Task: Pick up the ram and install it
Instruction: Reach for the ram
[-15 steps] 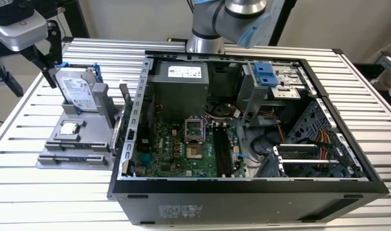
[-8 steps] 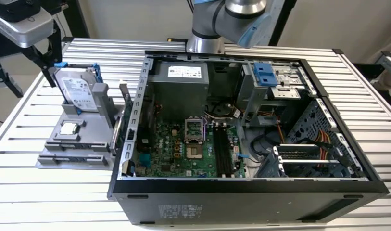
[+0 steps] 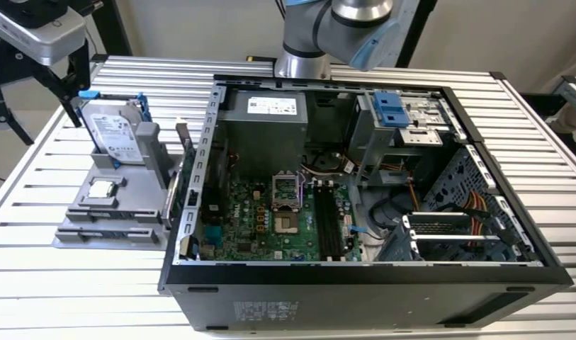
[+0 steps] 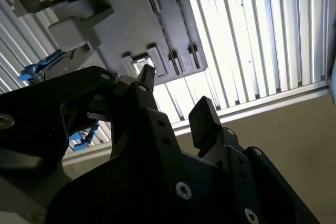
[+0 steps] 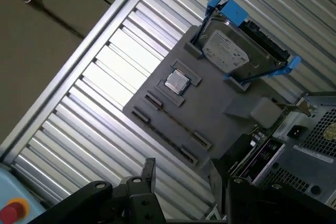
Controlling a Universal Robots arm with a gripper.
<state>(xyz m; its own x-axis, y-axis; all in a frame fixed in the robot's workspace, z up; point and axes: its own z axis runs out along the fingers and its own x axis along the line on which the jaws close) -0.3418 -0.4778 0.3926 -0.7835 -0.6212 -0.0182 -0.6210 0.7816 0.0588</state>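
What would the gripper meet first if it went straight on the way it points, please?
Most likely the grey holder plate, around its narrow slots beside the processor chip; the gripper is open, depth unclear.

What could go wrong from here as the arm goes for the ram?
1. The open gripper hangs above the holder, where the hard drive and chip sit close together. If it comes down off target, a finger could knock one.
2. The holder stands close beside the case, so a finger might catch its wall.
3. The slots are narrow, with cables nearby; anything pushed in tilted could jam.
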